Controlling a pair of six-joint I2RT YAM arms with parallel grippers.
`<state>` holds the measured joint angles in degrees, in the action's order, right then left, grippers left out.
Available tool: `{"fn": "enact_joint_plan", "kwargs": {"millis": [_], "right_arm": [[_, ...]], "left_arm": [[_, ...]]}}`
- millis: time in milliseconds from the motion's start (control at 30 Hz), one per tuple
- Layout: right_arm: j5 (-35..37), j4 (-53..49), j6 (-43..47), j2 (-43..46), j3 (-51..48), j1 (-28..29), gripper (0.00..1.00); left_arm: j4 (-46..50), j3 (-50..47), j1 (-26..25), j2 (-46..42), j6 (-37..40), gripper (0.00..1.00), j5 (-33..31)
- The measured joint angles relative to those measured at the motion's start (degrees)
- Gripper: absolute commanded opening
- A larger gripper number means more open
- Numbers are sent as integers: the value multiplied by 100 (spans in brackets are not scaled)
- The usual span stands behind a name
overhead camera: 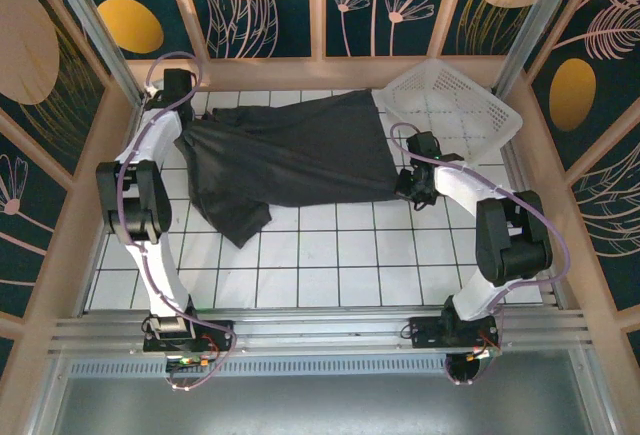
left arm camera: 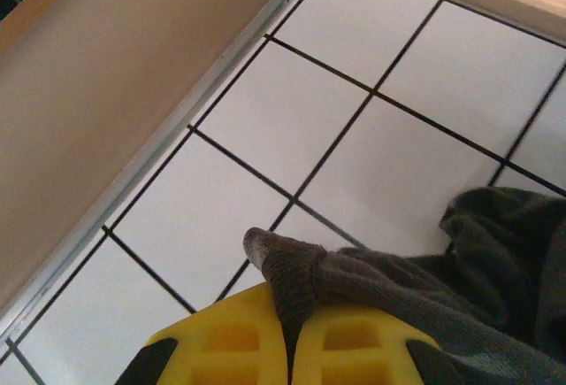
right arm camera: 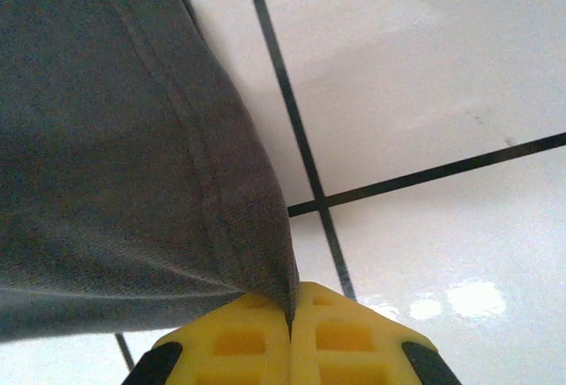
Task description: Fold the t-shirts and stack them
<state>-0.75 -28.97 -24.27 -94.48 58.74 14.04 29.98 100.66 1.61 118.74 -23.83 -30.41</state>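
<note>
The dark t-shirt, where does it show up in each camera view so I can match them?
Top external: t-shirt spread across the far middle.
Left wrist: t-shirt at lower right, a corner pinched in the left gripper.
Right wrist: t-shirt over the left half, its hem pinched in the right gripper.
Shared landmark: the white tiles with dark grout lines.

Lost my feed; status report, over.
Left claw shut on t-shirt corner. Right claw shut on its hem. White lattice basket beside it, nothing blocking.
</note>
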Motion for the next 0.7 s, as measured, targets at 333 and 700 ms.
{"fn": "enact_joint_plan", "kwargs": {"millis": [333, 700], "right_arm": [[-243, -70, 26, -138, 221, 63, 0], [-308, -81, 155, -181, 273, 63, 0]], "left_arm": [[260, -393, 98, 203, -280, 82, 262], [-98, -3821, 280, -2111, -684, 67, 1508]]}}
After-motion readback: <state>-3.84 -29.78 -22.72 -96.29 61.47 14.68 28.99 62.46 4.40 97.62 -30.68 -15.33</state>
